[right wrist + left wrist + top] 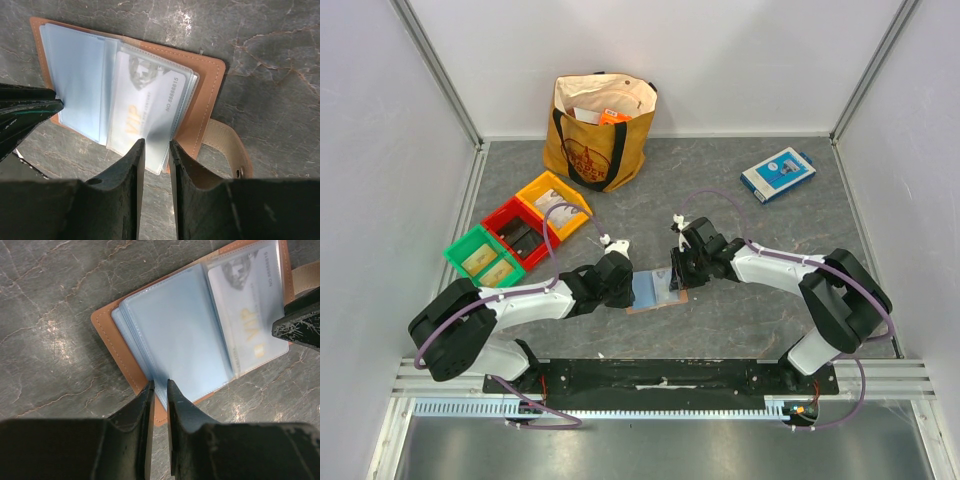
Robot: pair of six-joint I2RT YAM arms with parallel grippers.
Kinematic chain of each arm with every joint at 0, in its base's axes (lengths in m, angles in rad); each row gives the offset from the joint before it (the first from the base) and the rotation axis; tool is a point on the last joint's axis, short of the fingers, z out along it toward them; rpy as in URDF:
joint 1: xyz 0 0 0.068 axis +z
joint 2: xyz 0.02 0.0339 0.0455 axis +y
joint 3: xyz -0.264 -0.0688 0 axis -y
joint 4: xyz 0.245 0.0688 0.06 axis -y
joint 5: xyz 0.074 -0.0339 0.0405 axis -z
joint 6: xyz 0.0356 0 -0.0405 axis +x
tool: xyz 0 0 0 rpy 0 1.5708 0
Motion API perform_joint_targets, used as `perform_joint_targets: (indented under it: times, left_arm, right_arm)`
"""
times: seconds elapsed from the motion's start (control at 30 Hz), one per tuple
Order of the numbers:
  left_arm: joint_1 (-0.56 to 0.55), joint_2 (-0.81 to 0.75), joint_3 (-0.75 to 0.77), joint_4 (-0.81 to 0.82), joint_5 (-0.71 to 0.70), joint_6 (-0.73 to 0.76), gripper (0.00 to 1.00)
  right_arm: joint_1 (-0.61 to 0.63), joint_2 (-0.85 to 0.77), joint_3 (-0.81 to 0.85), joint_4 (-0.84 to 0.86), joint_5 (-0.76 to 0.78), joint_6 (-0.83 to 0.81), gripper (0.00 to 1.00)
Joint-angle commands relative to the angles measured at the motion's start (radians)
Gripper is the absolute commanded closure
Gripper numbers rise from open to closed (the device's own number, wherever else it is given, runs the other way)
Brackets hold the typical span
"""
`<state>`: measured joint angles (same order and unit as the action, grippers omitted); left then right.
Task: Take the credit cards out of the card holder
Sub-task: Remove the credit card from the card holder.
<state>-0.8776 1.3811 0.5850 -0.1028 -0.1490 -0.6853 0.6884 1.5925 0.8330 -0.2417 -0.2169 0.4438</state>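
The right gripper (156,145) had its jaws a slim gap apart, astride the near edge of a clear sleeve (186,82) that held a white credit card (145,102) marked VIP. Whether it had pinched the card could not be told. The left gripper (159,385) was clamped thin on the pale blue sleeves (175,330) at the nine o'clock side of the card holder (655,290). The holder lay open and flat at the middle of the table (750,300). From it, coloured bins (515,235) sat at ten o'clock, a tote bag (600,130) at twelve and a blue-and-white box (777,173) at two.
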Motion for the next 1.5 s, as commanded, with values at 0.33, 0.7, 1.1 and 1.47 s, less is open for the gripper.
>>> perform_joint_targets:
  times: [0.33,0.7,1.1,1.47]
  left_arm:
    - [-0.004,-0.013,0.004,0.026,0.02,-0.028,0.79]
    - [-0.004,-0.12,-0.054,0.061,-0.02,-0.083,0.8]
    - [-0.004,-0.361,-0.16,0.037,-0.175,-0.169,0.8]
    - [-0.004,-0.343,-0.128,0.089,-0.081,-0.145,0.8]
  right_arm:
    - [0.023,-0.066,0.086,0.035,-0.157,-0.002,0.67]
    - [0.051,-0.025,0.098,0.082,-0.225,0.018,0.62]
    - [0.076,0.001,0.118,0.082,-0.208,0.016,0.51]
    - [0.074,-0.161,0.077,-0.011,0.239,0.015,0.36]
